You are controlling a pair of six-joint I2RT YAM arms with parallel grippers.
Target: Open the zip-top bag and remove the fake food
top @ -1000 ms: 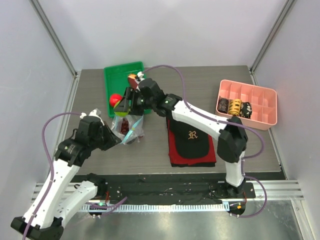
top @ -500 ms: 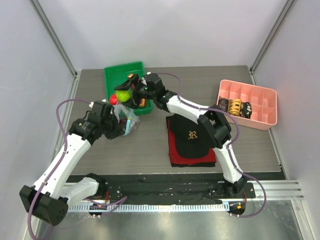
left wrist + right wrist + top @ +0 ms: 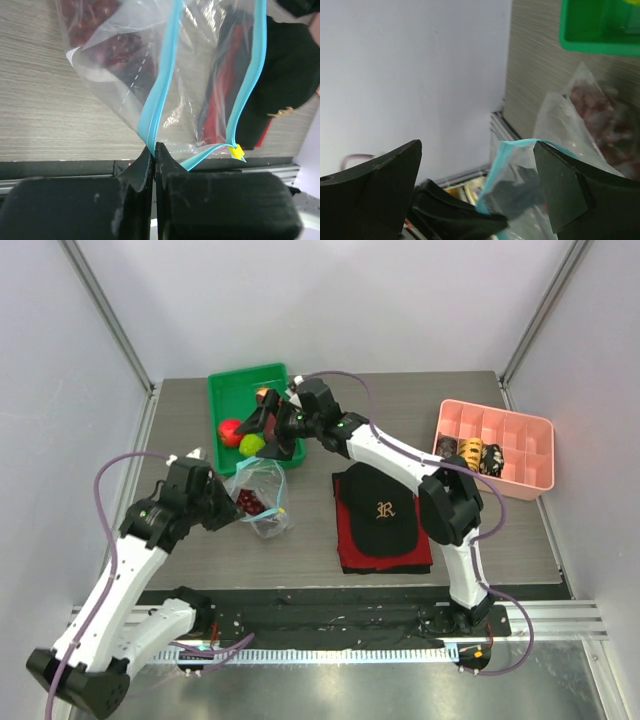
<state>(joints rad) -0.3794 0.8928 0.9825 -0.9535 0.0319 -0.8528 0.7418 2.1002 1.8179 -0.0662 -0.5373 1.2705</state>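
Your top camera looks down from above and behind both arm bases, wide enough to take in the whole table (image 3: 420,400). Your left wrist camera sits close behind the left gripper (image 3: 154,150) and faces along its pinched fingers into the zip-top bag (image 3: 125,65) just ahead. Your right wrist camera looks out through the right gripper (image 3: 476,146), spread wide, at that bag beyond. All 3 views share it.

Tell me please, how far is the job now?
Done: the clear zip-top plastic bag is open; the round red apple and a small yellow-green piece lie in the green plastic tray. In hand: the left end effector pinches the blue zip strip; the right end effector is open. Left: dark red grapes inside the bag.
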